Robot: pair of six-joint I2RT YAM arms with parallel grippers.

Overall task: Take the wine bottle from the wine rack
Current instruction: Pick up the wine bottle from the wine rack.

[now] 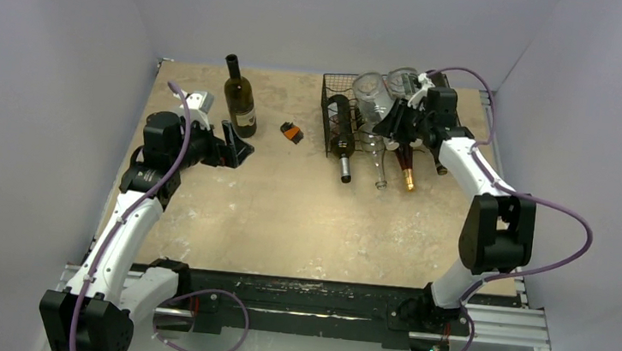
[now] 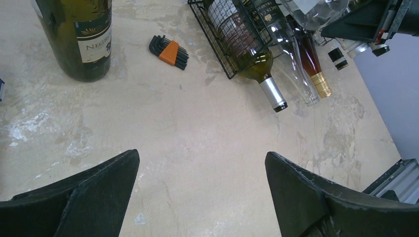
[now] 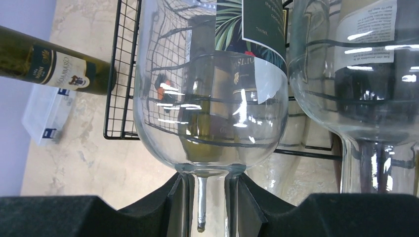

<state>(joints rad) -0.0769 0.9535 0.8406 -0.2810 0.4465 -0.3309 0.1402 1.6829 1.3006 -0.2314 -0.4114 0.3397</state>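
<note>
The beige marbled table (image 1: pixel 303 218) carried everything, with the left arm (image 1: pixel 127 218) reaching up its left side and the right arm (image 1: pixel 491 232) reaching up its right side to the far corner. The black wire wine rack (image 1: pixel 339 88) sat at the far right of the table, its open front facing the arms.

Several bottles lay in the rack with their necks sticking out of the front. From left to right these were a dark green bottle with a silver cap (image 2: pixel 259 66), a clear long-necked bottle (image 2: pixel 296 79) and an amber one with a gold cap (image 2: pixel 316 74).

On top of the rack lay the clear wine bottle (image 3: pixel 207 98), body over the wire mesh and neck pointing toward the right arm. A second clear bottle (image 3: pixel 360 89) lay just beside it. Whether the clear wine bottle rested on the wires or was raised a little off them could not be told.

The right gripper (image 3: pixel 207 185) was closed narrow around that bottle's neck, one black finger pressed against each side of the glass.

A dark green bottle (image 1: pixel 240 100) stood upright at the far left of the table, well apart from the rack. The left gripper (image 2: pixel 201 159) hovered near it above bare tabletop, its jaws spread wide and holding nothing.

A clear plastic box (image 3: pixel 47 116) lay on the table beyond the rack's side. Smallest was a folding hex key set (image 2: pixel 169 52) with an orange holder, lying flat between the upright bottle and the rack
</note>
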